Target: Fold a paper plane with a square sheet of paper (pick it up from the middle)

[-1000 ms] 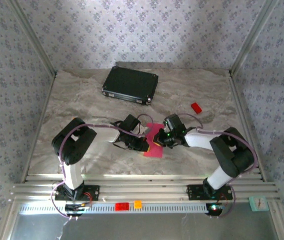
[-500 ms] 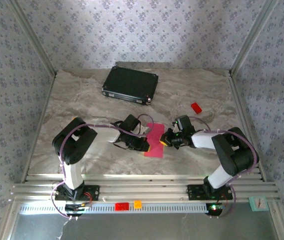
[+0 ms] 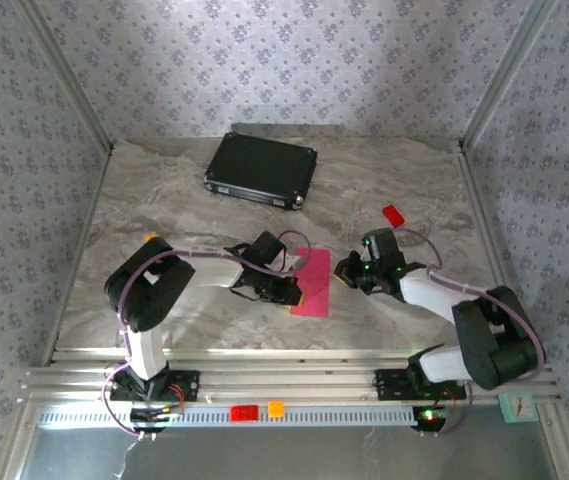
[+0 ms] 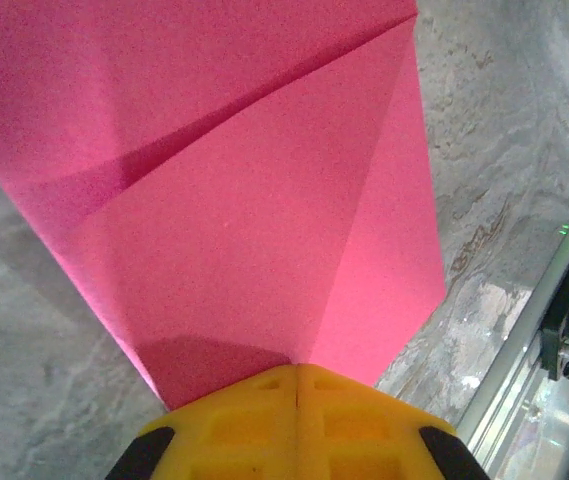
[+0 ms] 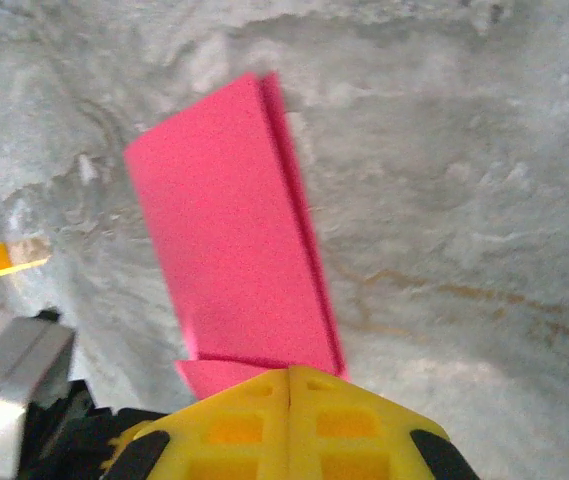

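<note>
- Right gripper (image 3: 348, 271) has backed off the paper (image 3: 314, 280) since a second ago. It was over the right edge and now sits just beside it at the paper's 3 o'clock.
- Paper lies near the middle of the table (image 3: 164, 200), toward the near edge. It's already folded into a narrow strip running 12 to 6, well apart from the case (image 3: 261, 168) at its 11 o'clock and the red block (image 3: 393, 215) at 2.
- Left gripper (image 3: 290, 291) is at the paper's 8 o'clock corner. In its wrist view the yellow fingertips (image 4: 254, 410) are together and the pink sheet runs right into them, so I read that as clamped on the corner.
- Right wrist view shows its fingertips (image 5: 254, 410) pressed together too, with nothing between them that I can see. The strip's doubled edge is plain along its right side.
- My read is that we're between folds, with one flap down and the next waiting.
- To do it well, I'd keep the left clamp steady as the anchor so the strip can't swivel.
- I'd bring the right in low from 3 o'clock and part the jaws before reaching the edge.
- I'd catch only the top layer and carry it across squarely.
- Thin paper will buckle if pushed, so I'd lift and lay it, then press along the crease.
</note>
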Controlling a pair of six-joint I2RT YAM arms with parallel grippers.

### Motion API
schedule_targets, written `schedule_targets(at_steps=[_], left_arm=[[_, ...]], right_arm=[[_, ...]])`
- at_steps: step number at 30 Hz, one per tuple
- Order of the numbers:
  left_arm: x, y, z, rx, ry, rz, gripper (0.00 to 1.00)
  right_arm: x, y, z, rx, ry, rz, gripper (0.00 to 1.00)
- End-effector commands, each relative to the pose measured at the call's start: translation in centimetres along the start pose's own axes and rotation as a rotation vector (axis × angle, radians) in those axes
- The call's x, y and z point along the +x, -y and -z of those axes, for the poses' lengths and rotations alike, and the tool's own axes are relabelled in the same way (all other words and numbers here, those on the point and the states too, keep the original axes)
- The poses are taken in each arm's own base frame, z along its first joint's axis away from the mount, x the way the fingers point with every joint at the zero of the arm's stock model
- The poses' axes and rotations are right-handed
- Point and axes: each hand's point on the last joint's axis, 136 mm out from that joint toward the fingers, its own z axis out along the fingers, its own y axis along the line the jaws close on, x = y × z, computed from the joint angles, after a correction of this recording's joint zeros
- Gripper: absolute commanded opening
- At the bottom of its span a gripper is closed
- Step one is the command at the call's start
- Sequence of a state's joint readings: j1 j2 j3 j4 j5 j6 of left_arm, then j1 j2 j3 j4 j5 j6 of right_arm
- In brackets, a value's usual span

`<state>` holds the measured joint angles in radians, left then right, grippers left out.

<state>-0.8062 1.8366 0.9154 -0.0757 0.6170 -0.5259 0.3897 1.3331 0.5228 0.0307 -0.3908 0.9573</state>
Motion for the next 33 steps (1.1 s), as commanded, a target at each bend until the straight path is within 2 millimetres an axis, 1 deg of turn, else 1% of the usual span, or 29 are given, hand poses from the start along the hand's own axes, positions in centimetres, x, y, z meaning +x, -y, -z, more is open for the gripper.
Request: schedule_targets(at_steps=[1,3,5,7,8,11,13,17,23,29,33], left_arm=[[-0.6,1.3,1.3,-0.044,0.027,-0.002,0.05],[-1.8,2.2,2.4,-0.049,0.073,-0.023,0.09],[-3.0,2.8,3.3,-0.047,0.108,-0.041,0.12],[-3.9,2.8,3.5,-0.056,0.113,-0.058,0.13],[-4.2,2.6,3.5,-0.068,0.113,-0.064,0.13],[-5.0,1.9,2.9,-0.088,0.107,-0.076,0.12],[-5.3,1.3,2.6,-0.103,0.101,-0.075,0.11],[-5.4,-0.1,2.1,-0.161,0.091,-0.078,0.08],[-4.4,-1.1,0.5,-0.147,0.039,-0.057,0.07],[-3.2,-1.9,-0.2,-0.158,0.006,-0.046,0.06],[-2.9,-2.0,-0.2,-0.157,0.001,-0.04,0.06]], right_arm=[[1.8,1.3,0.7,0.084,-0.021,0.015,0.1],[2.8,1.5,0.8,0.099,-0.038,0.022,0.16],[3.8,1.6,0.9,0.112,-0.051,0.025,0.24],[4.6,1.7,0.8,0.12,-0.059,0.011,0.31],[5.1,2.0,0.8,0.138,-0.072,-0.027,0.33],[6.2,1.4,0.5,0.118,-0.11,-0.029,0.34],[6.8,1.4,0.4,0.135,-0.114,-0.018,0.34],[8.0,1.5,0.2,0.151,-0.144,-0.024,0.37],[9.2,1.7,-0.4,0.181,-0.2,-0.023,0.39],[9.4,1.5,-1.0,0.19,-0.21,-0.018,0.4],[9.2,1.4,-1.6,0.193,-0.21,-0.022,0.4]])
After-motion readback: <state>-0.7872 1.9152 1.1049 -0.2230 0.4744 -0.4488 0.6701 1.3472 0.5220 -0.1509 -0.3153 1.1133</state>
